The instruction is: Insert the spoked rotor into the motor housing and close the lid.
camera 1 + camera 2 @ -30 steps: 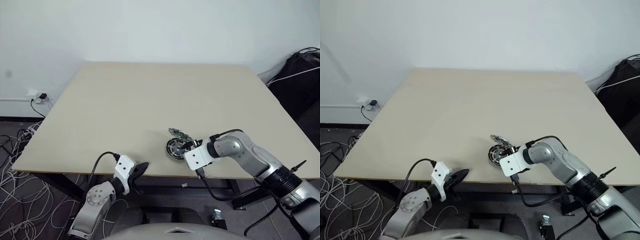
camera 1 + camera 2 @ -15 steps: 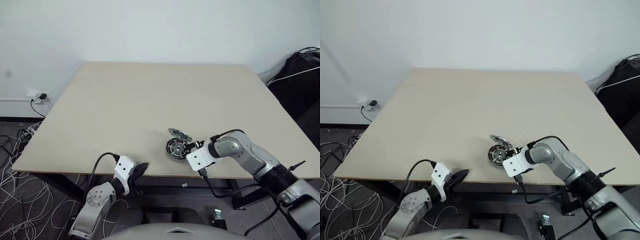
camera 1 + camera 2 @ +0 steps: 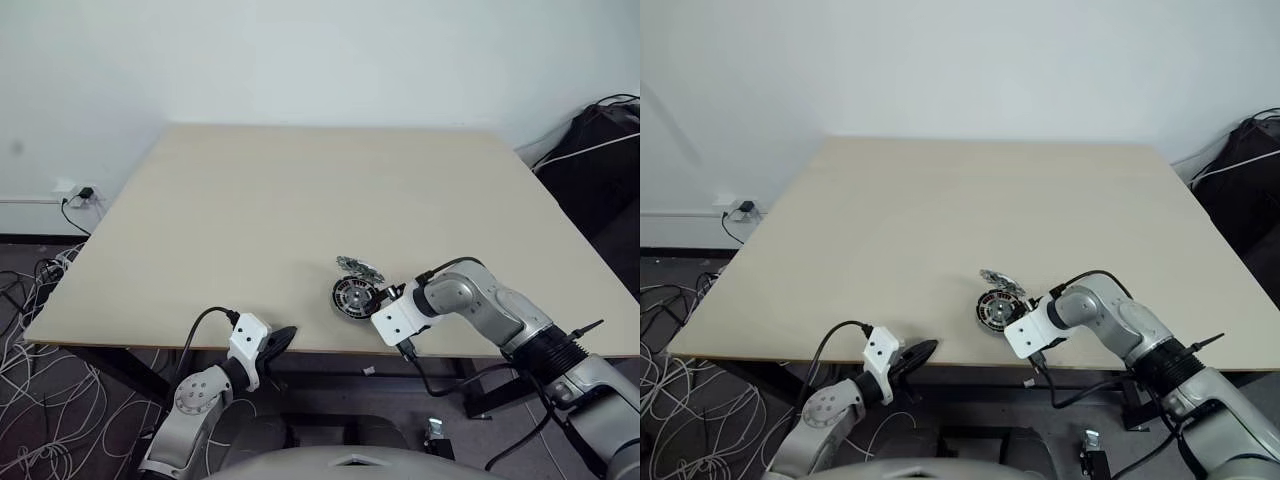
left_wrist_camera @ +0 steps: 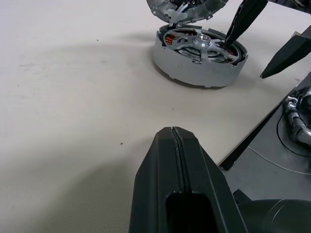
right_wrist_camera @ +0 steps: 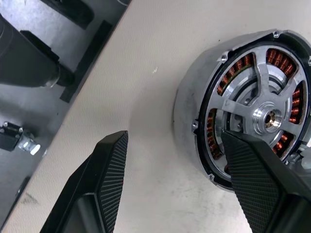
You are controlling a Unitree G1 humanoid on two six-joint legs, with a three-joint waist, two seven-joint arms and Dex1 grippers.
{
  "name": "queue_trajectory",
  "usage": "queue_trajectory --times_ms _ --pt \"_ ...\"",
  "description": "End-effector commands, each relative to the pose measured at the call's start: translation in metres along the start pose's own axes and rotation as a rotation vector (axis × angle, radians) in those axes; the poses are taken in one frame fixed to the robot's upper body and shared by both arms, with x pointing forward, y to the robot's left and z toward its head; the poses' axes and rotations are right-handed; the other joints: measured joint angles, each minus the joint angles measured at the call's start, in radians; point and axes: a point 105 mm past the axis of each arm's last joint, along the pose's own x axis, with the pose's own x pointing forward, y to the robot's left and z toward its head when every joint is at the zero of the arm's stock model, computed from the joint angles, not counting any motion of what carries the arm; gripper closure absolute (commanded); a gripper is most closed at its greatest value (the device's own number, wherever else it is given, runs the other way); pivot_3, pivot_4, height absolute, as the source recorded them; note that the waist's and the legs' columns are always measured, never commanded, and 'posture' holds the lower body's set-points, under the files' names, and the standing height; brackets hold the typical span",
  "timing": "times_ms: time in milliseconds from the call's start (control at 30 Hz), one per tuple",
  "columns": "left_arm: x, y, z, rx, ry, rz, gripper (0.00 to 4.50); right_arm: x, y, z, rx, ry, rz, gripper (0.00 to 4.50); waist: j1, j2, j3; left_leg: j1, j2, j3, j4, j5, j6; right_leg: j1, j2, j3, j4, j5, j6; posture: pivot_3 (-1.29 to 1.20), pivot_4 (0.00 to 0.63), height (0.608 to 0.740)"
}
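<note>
The motor housing point(image 5: 194, 107), a silver round shell with copper windings, sits near the table's front edge point(image 3: 351, 296). The spoked rotor point(image 5: 262, 92) lies inside it, its silver spokes and hub facing up within a black rim. The lid point(image 3: 358, 266), a shiny cut-out cover, stands tilted open at the housing's far side point(image 4: 187, 7). My right gripper point(image 5: 177, 179) is open and points down at the housing, one finger point(image 5: 252, 179) over the rotor's top, the other point(image 5: 104, 179) outside the wall. My left gripper point(image 4: 177, 160) is shut and empty, low at the front edge point(image 3: 283, 335).
The housing is close to the table's front edge point(image 3: 300, 352), with the drop to the floor just beyond. A black bag point(image 3: 600, 160) stands at the right, past the table. Loose cables point(image 3: 30, 390) lie on the floor at the left.
The right forearm has sunk and turned a little; its gripper stays open over the housing. The housing, rotor, lid and left gripper keep their places.
</note>
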Motion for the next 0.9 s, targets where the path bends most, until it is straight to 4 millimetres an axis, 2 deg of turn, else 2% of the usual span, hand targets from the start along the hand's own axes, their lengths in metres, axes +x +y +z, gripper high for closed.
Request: queue_trajectory --times_ms 33,333,567,900 --pt "0.001 0.002 0.010 0.020 -0.046 0.008 4.50 -0.004 -0.009 0.001 -0.020 0.003 -0.022 1.62 0.000 0.000 0.000 0.000 0.000 0.000 0.000 0.000 0.000 0.000 0.000 0.000 0.000 0.000 0.000 0.00 0.000 0.740" --pt "0.001 0.002 0.012 0.022 -0.049 0.006 4.50 -0.005 -0.010 0.001 -0.019 0.004 -0.031 4.31 0.000 0.000 -0.004 0.000 0.000 0.000 0.000 0.000 0.000 0.000 0.000 0.000 0.000 0.000 0.000 0.00 0.000 0.740" --pt "0.002 0.001 0.013 0.022 -0.049 0.002 4.50 -0.006 -0.014 0.004 0.025 -0.015 -0.074 4.39 0.000 0.001 -0.005 0.000 0.000 0.000 0.000 0.000 0.000 0.000 0.000 0.000 0.000 0.000 0.000 0.00 0.000 0.740" --pt "0.002 0.000 0.014 0.021 -0.049 -0.003 4.50 -0.016 -0.031 0.036 0.399 -0.204 -0.264 4.39 0.001 0.002 -0.006 -0.001 0.000 0.000 0.000 -0.001 0.001 -0.001 0.000 0.001 0.001 0.000 -0.001 0.00 0.000 0.740"
